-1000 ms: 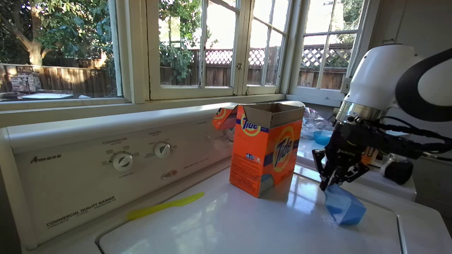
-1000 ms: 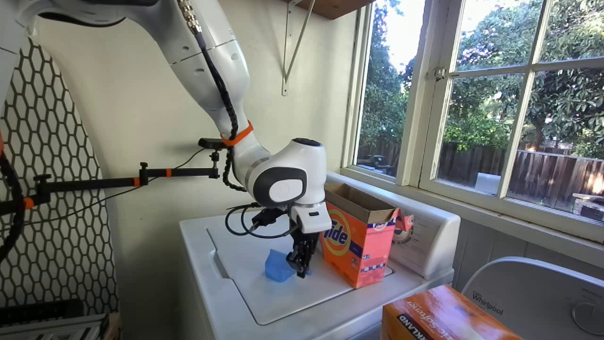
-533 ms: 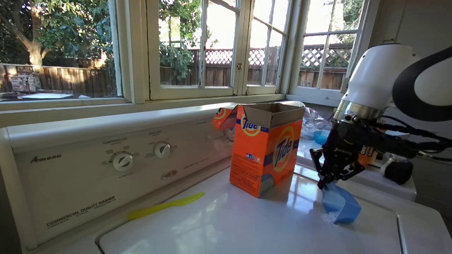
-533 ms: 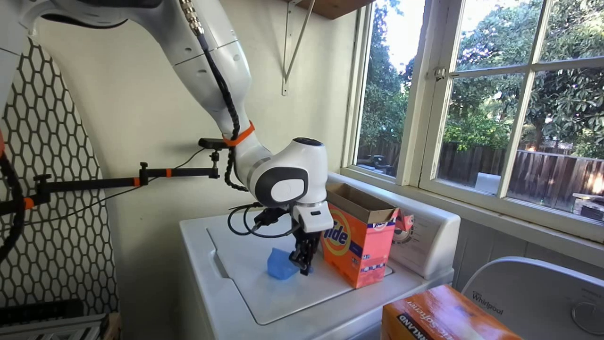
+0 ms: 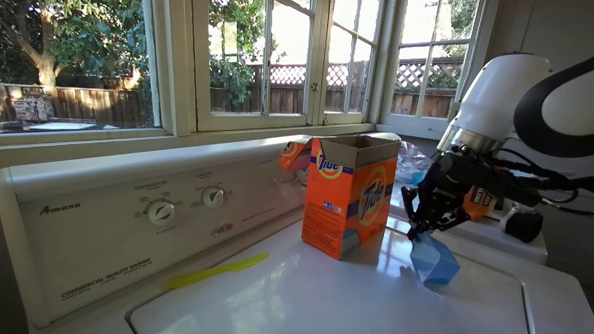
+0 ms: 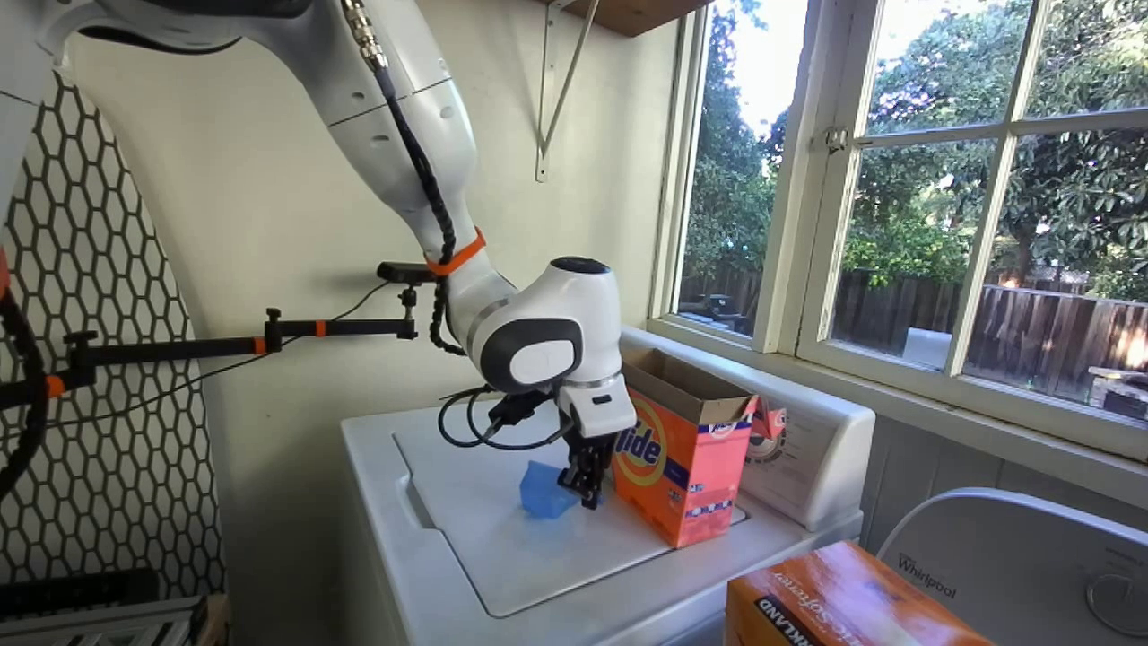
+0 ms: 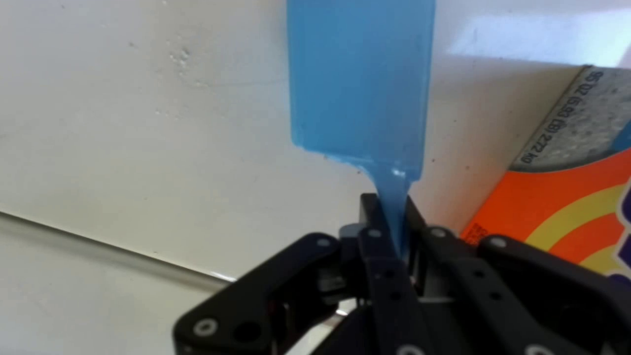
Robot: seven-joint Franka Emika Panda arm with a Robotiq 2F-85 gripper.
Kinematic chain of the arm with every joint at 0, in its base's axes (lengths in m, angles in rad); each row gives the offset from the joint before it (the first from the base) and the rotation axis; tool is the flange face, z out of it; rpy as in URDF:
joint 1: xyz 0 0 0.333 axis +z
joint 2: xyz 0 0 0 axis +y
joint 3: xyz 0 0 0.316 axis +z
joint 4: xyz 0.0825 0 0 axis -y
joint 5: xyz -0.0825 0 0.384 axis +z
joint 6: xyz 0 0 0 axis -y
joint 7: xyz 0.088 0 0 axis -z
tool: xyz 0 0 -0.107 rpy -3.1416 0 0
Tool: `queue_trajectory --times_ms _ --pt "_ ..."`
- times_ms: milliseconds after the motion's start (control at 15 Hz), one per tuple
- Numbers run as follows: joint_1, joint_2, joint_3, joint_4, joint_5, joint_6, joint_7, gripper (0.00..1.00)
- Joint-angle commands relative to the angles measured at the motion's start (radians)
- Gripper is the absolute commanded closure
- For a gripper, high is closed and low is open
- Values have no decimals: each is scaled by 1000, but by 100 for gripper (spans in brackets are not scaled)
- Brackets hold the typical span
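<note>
Wrist view: scoop [image 7: 362, 79], plain blue, flat-walled, angular, hangs tilted over the white washer lid [image 7: 172, 162], contact undetermined; hand [image 7: 389, 212] clamped on its narrow handle [image 7: 393, 190]; orange box [image 7: 552, 212] to the right, marked "95 OZ"; in an exterior view, left to right: control panel [image 5: 185, 222] reading "Amana", "TEMPERATURE", "COMMERCIAL QUALITY WASHER"; the box, "Tide"; in an exterior view, grey machine [image 6: 995, 561], "Whirlpool".
</note>
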Motion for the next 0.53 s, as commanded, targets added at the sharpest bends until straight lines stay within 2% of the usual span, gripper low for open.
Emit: queue_trajectory --times_ms 0,467 --pt "-35 -32 42 -32 91 56 -79 97" --pt "-87 -123 100 -90 268 137 -252 97"
